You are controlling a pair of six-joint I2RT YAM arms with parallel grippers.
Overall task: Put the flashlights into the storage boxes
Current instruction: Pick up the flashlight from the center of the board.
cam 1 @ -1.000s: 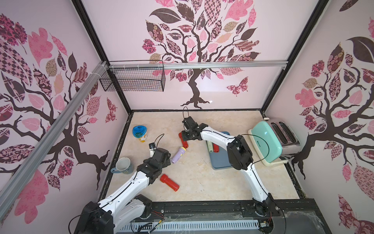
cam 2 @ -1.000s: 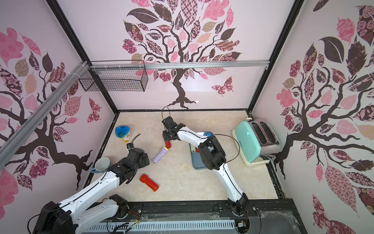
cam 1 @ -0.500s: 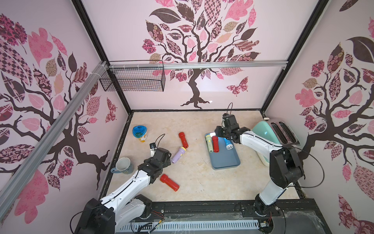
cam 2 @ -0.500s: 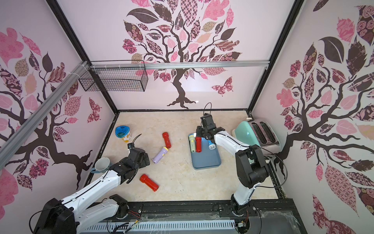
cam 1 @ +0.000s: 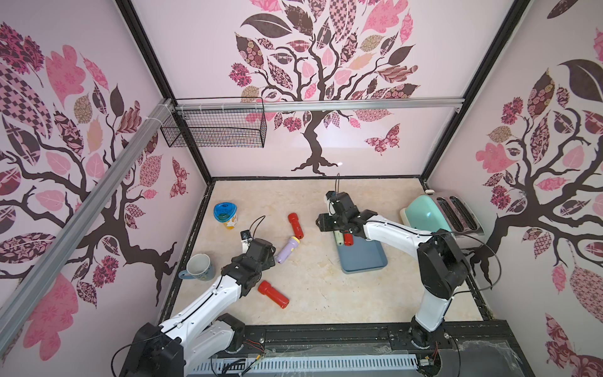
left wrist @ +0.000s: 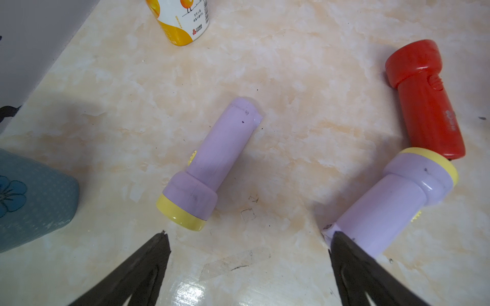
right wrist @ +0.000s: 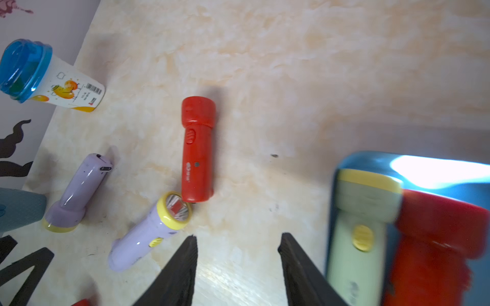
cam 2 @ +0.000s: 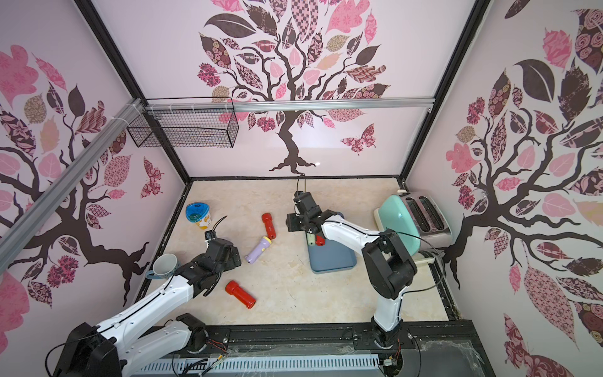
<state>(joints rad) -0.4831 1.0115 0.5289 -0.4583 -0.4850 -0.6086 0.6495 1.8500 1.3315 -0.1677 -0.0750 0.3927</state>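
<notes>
The slate-blue storage box (cam 1: 365,261) (cam 2: 332,261) lies right of centre, holding a pale green flashlight (cam 1: 339,238) (right wrist: 363,233) beside a red one (cam 1: 348,239) (right wrist: 437,238). My right gripper (cam 1: 323,223) (right wrist: 238,237) hovers at the box's far left corner, open and empty. On the table lie a red flashlight (cam 1: 295,225) (right wrist: 197,151), a lilac one (cam 1: 287,249) (left wrist: 392,201) touching its end, and another red one (cam 1: 273,294) near the front. A second lilac flashlight (left wrist: 209,164) (right wrist: 77,193) lies ahead of my left gripper (cam 1: 257,253) (left wrist: 248,235), which is open and empty.
A blue-lidded yellow jar (cam 1: 225,215) stands at the back left. A blue mug (cam 1: 199,267) sits by the left wall. At the right edge stands a mint-green toaster (cam 1: 434,212). A black wire basket (cam 1: 215,127) hangs on the back rail.
My right gripper, over the box's right side half a second ago, has swung back left to the box's far corner and its jaws have widened. The left arm has not moved.
</notes>
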